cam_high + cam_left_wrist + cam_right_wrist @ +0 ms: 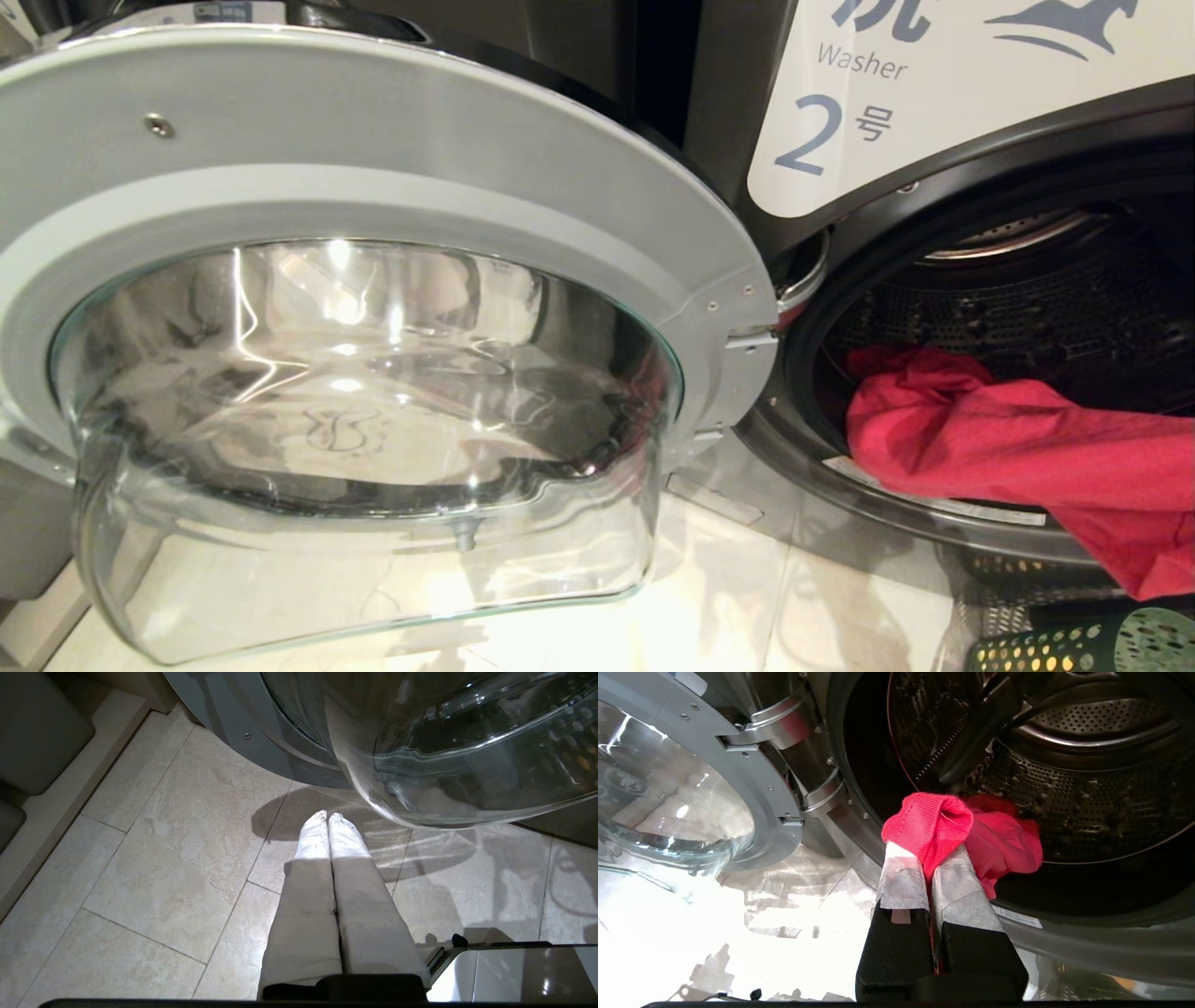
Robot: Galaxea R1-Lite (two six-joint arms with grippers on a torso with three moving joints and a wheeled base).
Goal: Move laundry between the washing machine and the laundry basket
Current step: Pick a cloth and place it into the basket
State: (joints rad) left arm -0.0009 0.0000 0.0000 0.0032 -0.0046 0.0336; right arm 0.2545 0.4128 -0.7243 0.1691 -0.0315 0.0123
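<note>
- The left gripper point(328, 817) hung low over pale, veined stone tiles point(177, 858), its two cloth-wrapped fingers point(312, 840) pressed flat together with nothing between them, pointing toward the bulge of the door glass
- The right gripper point(930, 856) was clamped on a ribbed, knitted edge of the red garment point(934, 823), its tape-wrapped fingers point(901, 882) on black bases squeezed side by side, aimed at the drum mouth
- In the head view neither arm showed
- The basket point(1083, 644) sat at the lower right of the head view, just below the washer's opening: green plastic dotted with round holes, only its rim corner visible
- The door point(373, 187) stood swung wide open to the left, a broad matte grey ring around a deep, clear glass bowl point(364, 448) that threw bright reflections; chrome hinges point(782, 718) joined it to the machine
- The red garment point(1027, 448), soft and creased, lay draped over the lower lip of the opening, part inside the drum and part hanging down outside toward the basket
- The washer point(738, 112) had a dark grey front and a white label point(896, 84) reading "Washer 2"
- Farthest back, the drum point(1101, 779) was curved metal, perforated all over with small holes, dark within
</note>
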